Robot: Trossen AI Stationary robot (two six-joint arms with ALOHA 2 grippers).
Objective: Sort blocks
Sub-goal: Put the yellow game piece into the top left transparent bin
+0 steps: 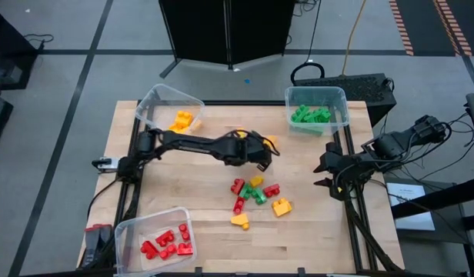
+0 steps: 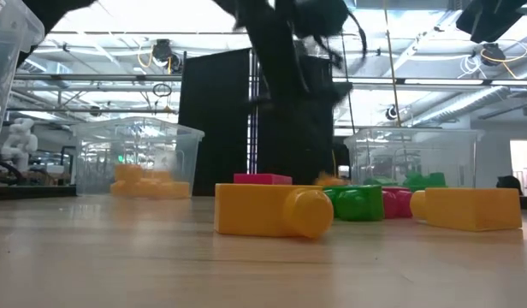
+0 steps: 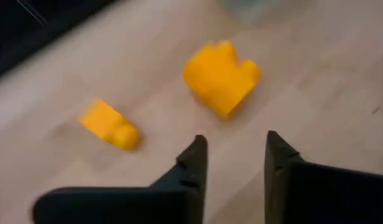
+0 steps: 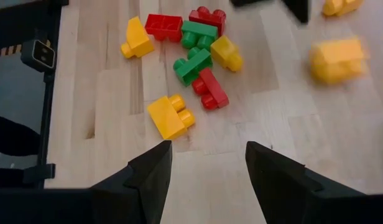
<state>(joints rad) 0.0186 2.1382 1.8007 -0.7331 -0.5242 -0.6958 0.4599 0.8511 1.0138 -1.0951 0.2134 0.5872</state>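
My left gripper [image 1: 264, 160] hovers above the table's middle, nearly closed, with nothing between its fingers [image 3: 235, 140]. Just beyond it two yellow blocks lie on the wood, a bigger one [image 3: 221, 78] [image 1: 272, 140] and a smaller one [image 3: 109, 124] [image 1: 241, 133]. A loose cluster of red, green and yellow blocks [image 1: 256, 192] [image 4: 191, 56] lies nearer the front edge. My right gripper [image 1: 323, 173] waits open at the table's right, raised and pointing at the cluster [image 4: 208, 146].
Three clear bins stand on the table: one at the far left [image 1: 156, 96] with yellow blocks, one at the far right [image 1: 314, 91] with green blocks, one at the near left [image 1: 129, 227] with red blocks. Bare wood lies between the cluster and the bins.
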